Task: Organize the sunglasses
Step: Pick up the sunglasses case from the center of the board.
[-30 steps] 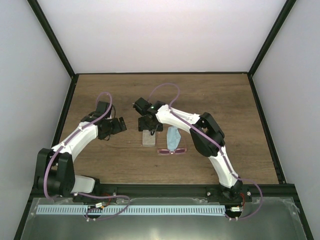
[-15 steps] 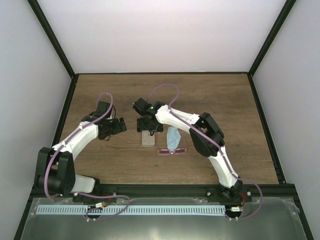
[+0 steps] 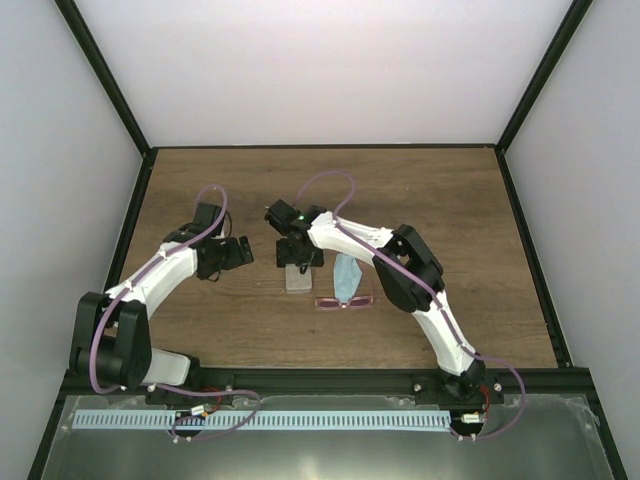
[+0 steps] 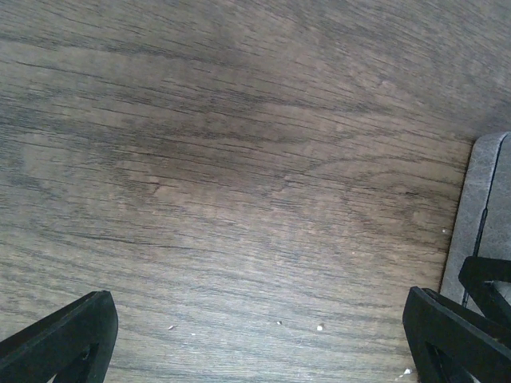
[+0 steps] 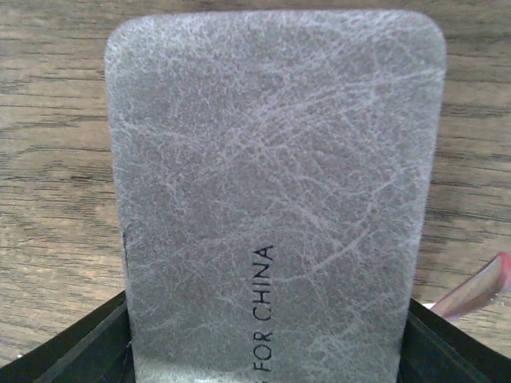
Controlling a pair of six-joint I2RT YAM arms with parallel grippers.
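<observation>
**Brown wood-grain tabletop (image 3: 450,220): sunglasses not yet put away**

Right claw (image 5: 267,347) spread fairly wide, jaws flanking the grey rectangular leather-look case (image 5: 271,199); true grip or mere closeness impossible to tell. Left claw (image 4: 255,331) fully wide over bare wood, holding nothing. Thin pink-purple-framed sunglasses (image 3: 345,301) loose on the table right of the case, against the crumpled light blue cloth (image 3: 347,273). Nothing stowed; opening, loading and closing judged outstanding.
</observation>
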